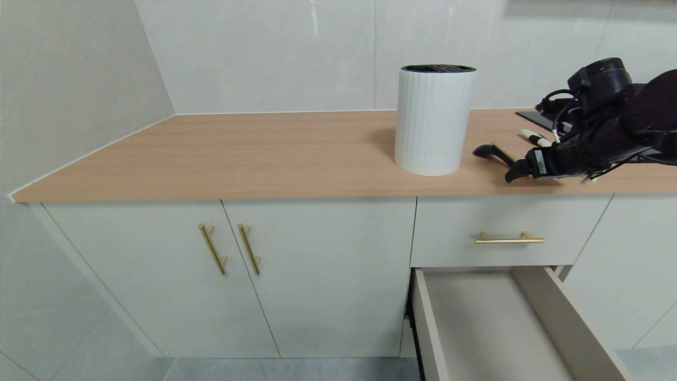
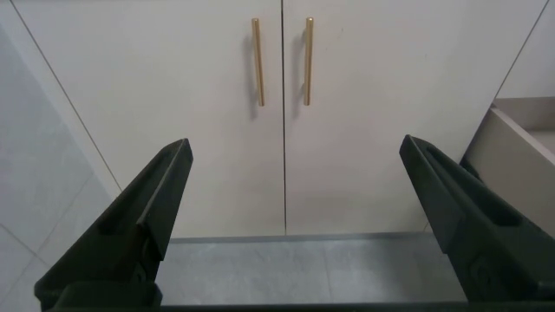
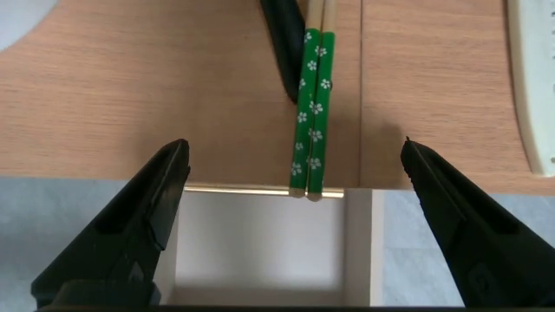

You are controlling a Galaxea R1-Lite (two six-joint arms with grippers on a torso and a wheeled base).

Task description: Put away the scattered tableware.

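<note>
Below us the drawer (image 1: 476,317) gapes open, our right gripper (image 3: 293,156) spread wide above green chopsticks (image 3: 310,113) at the front edge of the countertop (image 3: 130,104), left gripper (image 2: 295,156) equally wide.

A home kitchen: a wooden countertop (image 1: 264,153) crosses mid-frame below a pale tiled wall (image 1: 264,53). Cupboard doors (image 1: 317,275) with gold handles (image 1: 212,248) sit lower left, an open drawer (image 1: 560,323) lower right, and a white utensil holder (image 1: 432,121) right of centre.

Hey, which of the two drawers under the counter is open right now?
The lower drawer, pulled out with its inside showing. The upper drawer, the one with the gold handle, is shut.
</note>
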